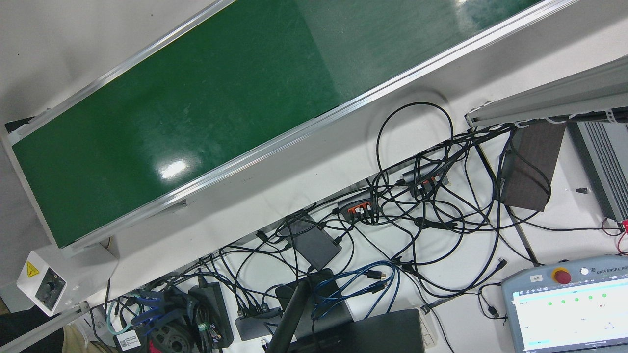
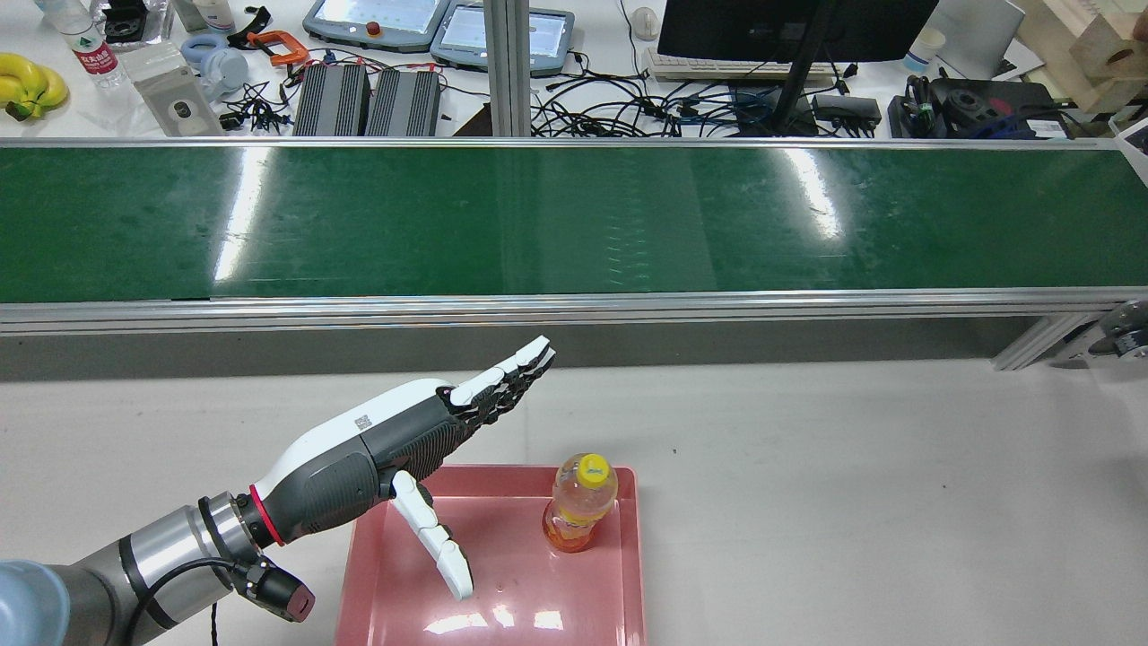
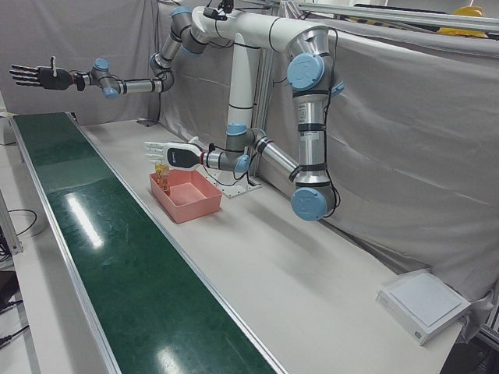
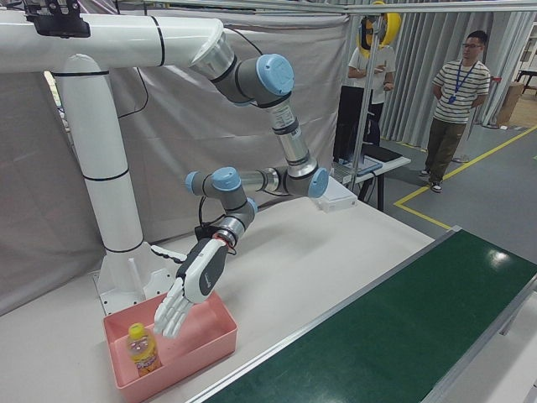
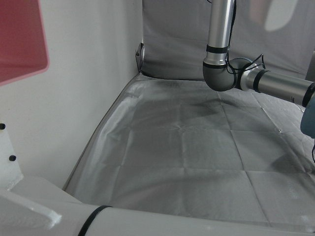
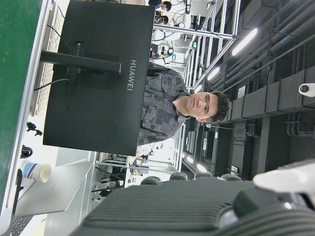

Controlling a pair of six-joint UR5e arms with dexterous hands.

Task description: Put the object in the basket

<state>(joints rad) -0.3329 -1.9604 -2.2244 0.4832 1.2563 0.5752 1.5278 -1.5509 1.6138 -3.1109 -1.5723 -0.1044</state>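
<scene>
An orange-drink bottle [image 2: 580, 504] with a yellow cap stands upright in the pink basket [image 2: 511, 615], near its far right corner. My left hand [image 2: 421, 431] hovers open over the basket's left part, fingers stretched toward the belt and apart from the bottle. The right-front view shows the same left hand [image 4: 189, 290] just above the basket [image 4: 205, 348], next to the bottle [image 4: 144, 348]. In the left-front view my right hand [image 3: 33, 75] is held high beyond the belt's far end, fingers spread, holding nothing. A corner of the basket [image 5: 22, 39] shows in the left hand view.
The green conveyor belt [image 2: 574, 224] runs across beyond the basket. Behind it a desk carries cables, a monitor [image 2: 789, 22] and teach pendants. A white box [image 3: 425, 300] lies at the table's end. Two people [image 4: 457, 80] stand off to the side.
</scene>
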